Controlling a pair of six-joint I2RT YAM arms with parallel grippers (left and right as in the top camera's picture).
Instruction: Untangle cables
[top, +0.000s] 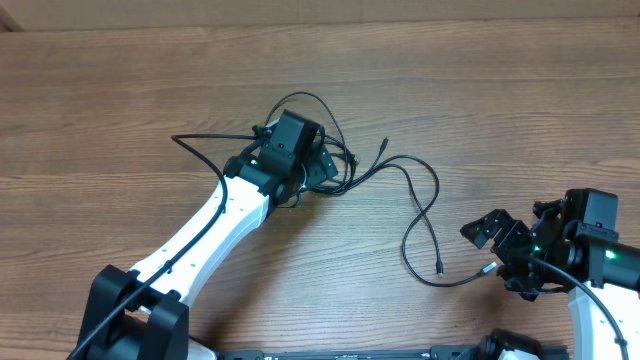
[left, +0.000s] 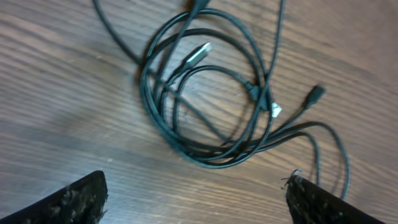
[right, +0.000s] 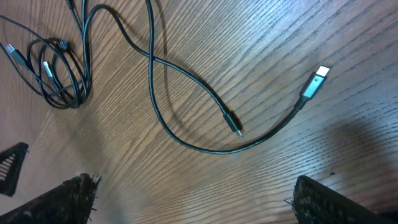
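The cables are thin black cords on the wooden table. A coiled bundle (top: 335, 155) lies at the table's middle, and in the left wrist view (left: 211, 93) it shows silver-tipped plugs (left: 199, 53). My left gripper (top: 318, 168) hovers over the bundle, open and empty (left: 196, 199). One loose strand (top: 420, 215) snakes right from the bundle and ends in a silver-tipped plug (top: 488, 268). This plug (right: 317, 79) and a small black plug (right: 236, 129) lie ahead of my right gripper (right: 196, 199), which is open and empty (top: 500, 255).
Another strand (top: 205, 140) loops out behind the bundle. The bundle also shows at the far left of the right wrist view (right: 56, 74). The table's far edge (top: 320, 22) runs along the top. Bare wood surrounds the cables.
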